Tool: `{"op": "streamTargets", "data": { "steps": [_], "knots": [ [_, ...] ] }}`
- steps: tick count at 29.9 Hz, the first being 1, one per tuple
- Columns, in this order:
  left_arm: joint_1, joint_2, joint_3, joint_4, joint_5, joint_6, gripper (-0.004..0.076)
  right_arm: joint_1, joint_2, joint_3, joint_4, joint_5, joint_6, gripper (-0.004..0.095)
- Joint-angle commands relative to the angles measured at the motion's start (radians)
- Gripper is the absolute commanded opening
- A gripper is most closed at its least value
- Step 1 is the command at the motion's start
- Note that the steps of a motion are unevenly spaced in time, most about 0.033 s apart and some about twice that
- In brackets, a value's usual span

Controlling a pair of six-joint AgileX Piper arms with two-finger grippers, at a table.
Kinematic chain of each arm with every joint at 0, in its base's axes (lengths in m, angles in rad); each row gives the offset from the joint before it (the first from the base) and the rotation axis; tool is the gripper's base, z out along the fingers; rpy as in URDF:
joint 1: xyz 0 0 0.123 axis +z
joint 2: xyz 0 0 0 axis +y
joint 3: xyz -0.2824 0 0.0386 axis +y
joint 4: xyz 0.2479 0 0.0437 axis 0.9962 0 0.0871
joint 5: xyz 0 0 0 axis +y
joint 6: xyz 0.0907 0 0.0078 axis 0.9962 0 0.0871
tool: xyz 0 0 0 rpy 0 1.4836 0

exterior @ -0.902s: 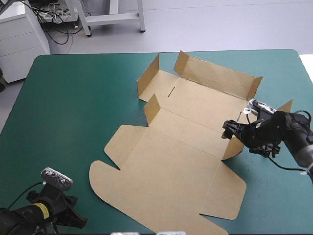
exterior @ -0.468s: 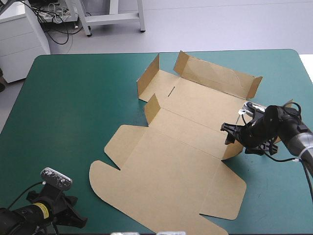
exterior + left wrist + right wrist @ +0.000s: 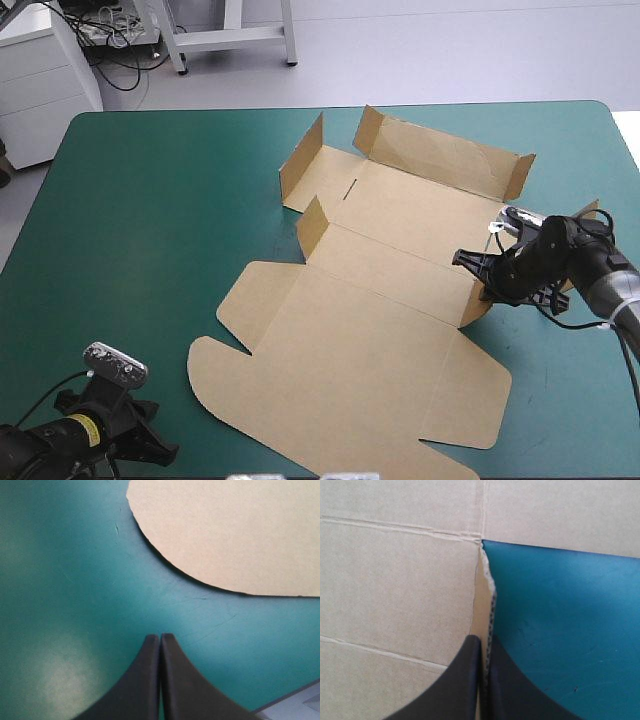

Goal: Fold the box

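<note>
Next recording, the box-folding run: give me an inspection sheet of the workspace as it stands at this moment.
Surface: teal-green cover, faint scratches showing in the left wrist view.
Job's things: box lies open and part folded, with the far walls and side flaps raised and the wide lid panel flat toward the near edge.
Clutter: nothing seen.
Grippers: right gripper is shut on the box, pinching the edge of a raised side flap. Left gripper is shut and empty over the cover, apart from the lid's rounded corner.
Cables: some on the floor beyond the table, and one along the right arm.
Surroundings: a white cabinet and the legs of a white stand beyond the table.
</note>
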Motion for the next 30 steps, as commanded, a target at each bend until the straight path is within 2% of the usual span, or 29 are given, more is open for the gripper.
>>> {"op": "streamTargets", "data": {
  "steps": [1, 5, 10, 19, 30],
  "knots": [
    [-0.006, 0.006, -0.023, -0.003, -0.035, -0.008, -0.0032, 0.0, -0.027, -0.028, -0.039, -0.004, -0.014, -0.0018],
    [-0.006, 0.006, -0.023, -0.003, -0.035, -0.008, -0.0032, 0.0, -0.027, -0.028, -0.068, -0.001, -0.035, -0.0018],
    [-0.006, 0.006, -0.023, -0.003, -0.035, -0.008, -0.0032, 0.0, -0.027, -0.069, -0.066, 0.003, -0.18, -0.0018],
    [-0.006, 0.006, -0.044, -0.003, -0.043, -0.008, -0.0032, 0.0, -0.027, -0.325, -0.08, 0.086, -0.428, -0.0018],
    [-0.006, 0.006, -0.331, 0.04, -0.069, -0.008, -0.0032, 0.01, -0.027, -0.555, -0.057, 0.092, -0.687, -0.0023]
  ]
}}
